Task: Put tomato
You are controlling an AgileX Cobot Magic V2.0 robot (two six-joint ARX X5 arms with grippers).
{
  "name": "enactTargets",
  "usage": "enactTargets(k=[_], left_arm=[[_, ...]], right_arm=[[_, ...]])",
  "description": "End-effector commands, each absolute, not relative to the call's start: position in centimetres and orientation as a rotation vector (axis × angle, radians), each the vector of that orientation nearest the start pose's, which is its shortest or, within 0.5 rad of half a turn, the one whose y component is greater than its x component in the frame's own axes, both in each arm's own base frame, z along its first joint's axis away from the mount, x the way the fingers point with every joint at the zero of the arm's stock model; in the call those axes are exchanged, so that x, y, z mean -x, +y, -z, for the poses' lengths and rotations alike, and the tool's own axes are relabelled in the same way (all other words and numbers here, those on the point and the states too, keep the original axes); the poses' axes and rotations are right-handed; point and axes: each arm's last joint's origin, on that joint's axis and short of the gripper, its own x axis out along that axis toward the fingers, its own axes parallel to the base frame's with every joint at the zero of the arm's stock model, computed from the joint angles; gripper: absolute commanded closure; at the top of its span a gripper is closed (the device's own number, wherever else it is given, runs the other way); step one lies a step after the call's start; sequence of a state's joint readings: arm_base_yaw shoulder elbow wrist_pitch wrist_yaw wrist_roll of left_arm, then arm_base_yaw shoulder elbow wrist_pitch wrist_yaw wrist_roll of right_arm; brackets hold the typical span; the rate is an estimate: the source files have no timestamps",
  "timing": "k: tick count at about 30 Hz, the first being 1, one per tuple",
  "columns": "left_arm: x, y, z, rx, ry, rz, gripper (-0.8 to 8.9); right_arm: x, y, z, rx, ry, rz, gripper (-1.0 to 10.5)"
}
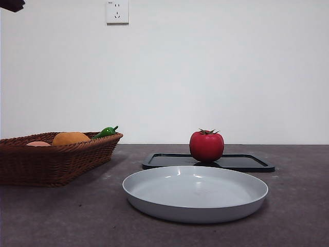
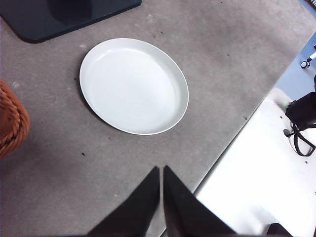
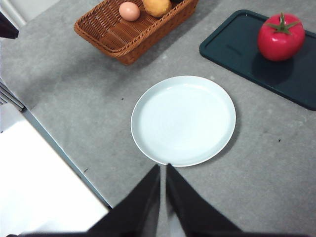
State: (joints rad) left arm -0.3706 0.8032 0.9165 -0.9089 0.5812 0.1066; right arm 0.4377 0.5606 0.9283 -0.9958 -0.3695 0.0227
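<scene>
The glossy red tomato (image 1: 206, 146) with a green stem stands on a dark tray (image 1: 247, 162) behind the grey plate (image 1: 195, 193). It also shows in the right wrist view (image 3: 280, 37) on the tray (image 3: 247, 54), apart from the plate (image 3: 183, 120). My right gripper (image 3: 163, 170) is shut and empty, high above the table's near edge by the plate. My left gripper (image 2: 161, 172) is shut and empty, high over the table near the plate (image 2: 133, 85). The tomato is out of the left wrist view.
A brown wicker basket (image 1: 51, 159) stands at the left with an orange fruit (image 1: 71, 138), a pink egg-like thing (image 1: 38, 144) and a green pepper (image 1: 105, 132). A wall socket (image 1: 117, 11) is on the white wall. A black arm tip (image 1: 11, 5) shows at the top left corner.
</scene>
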Motion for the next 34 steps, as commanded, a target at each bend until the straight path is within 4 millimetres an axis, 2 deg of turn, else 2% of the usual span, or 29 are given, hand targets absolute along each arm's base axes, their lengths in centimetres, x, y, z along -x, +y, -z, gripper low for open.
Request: enactTargets(k=[1, 16, 18, 22, 25, 29, 34], left_arm=[[-12.4, -6.6, -32.2, -0.015, 0.739, 0.955, 8.05], [-12.3, -6.4, -32.3, -0.044, 0.706, 0.947, 8.05], [-12.2, -6.0, -32.7, -0.096, 0.637, 0.908, 8.05], [-12.2, -4.3, -34.7, -0.172, 0.345, 0.764, 8.05], [-11.5, -2.9, -35.4, -0.199, 0.141, 0.629, 8.05], [-10.6, -1.4, -34.2, -0.239, -0.022, 0.395, 8.05], [-9.6, -0.3, -30.4, -0.251, -0.081, 0.141, 8.06]], right_arm=[[-7.0, 4.5, -33.5, 0.000, 0.636, -0.777, 9.4], [-7.0, 4.5, -33.5, 0.000, 0.631, -0.778, 9.4], [-7.0, 4.5, -33.5, -0.001, 0.631, -0.778, 9.4], [-7.0, 4.5, -33.5, 0.000, 0.631, -0.778, 9.4], [-7.0, 4.5, -33.5, -0.001, 0.631, -0.778, 9.4], [-7.0, 4.5, -33.5, -0.001, 0.631, -0.778, 9.4], [-7.0, 4.5, -33.5, 0.000, 0.631, -0.778, 9.4]])
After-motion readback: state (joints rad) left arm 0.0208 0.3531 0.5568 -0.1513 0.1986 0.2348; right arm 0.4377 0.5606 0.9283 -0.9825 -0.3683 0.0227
